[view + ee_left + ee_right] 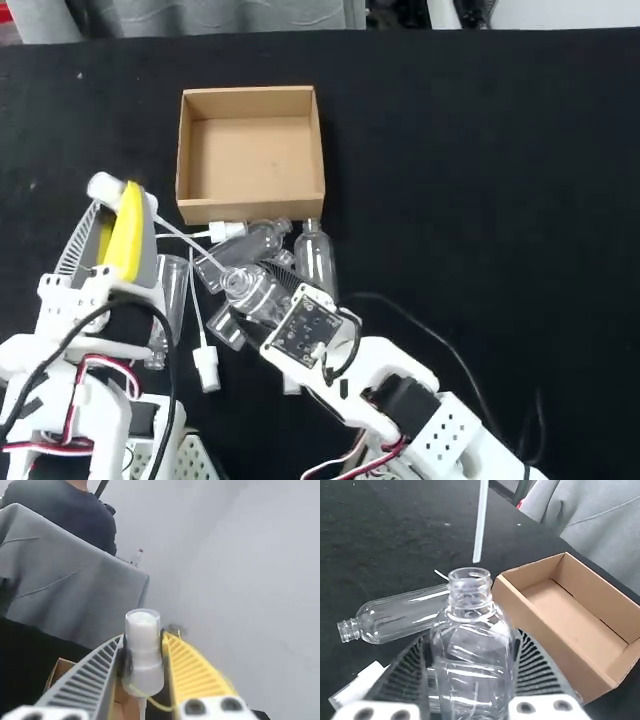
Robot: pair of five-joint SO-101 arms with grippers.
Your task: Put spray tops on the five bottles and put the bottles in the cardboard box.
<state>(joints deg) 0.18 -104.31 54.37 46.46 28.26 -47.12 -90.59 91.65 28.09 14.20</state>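
High view: left fingers [125, 235] are gripping a white spray top [103, 186], cardboard box [250, 210] lying near their tips. Left wrist view: the spray top [143, 655] is sitting clamped between them. Right wrist view: right fingers [402, 672] are clasping a clear, uncapped bottle [470, 650] upright

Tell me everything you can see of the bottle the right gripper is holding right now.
The bottle is clear, thin-looking plastic with a rounded shoulder and a threaded neck, its mouth open with no spray top. It stands upright, clamped at the body by the right gripper between dark ribbed fingers. A white dip tube hangs just above the mouth, not inside it.
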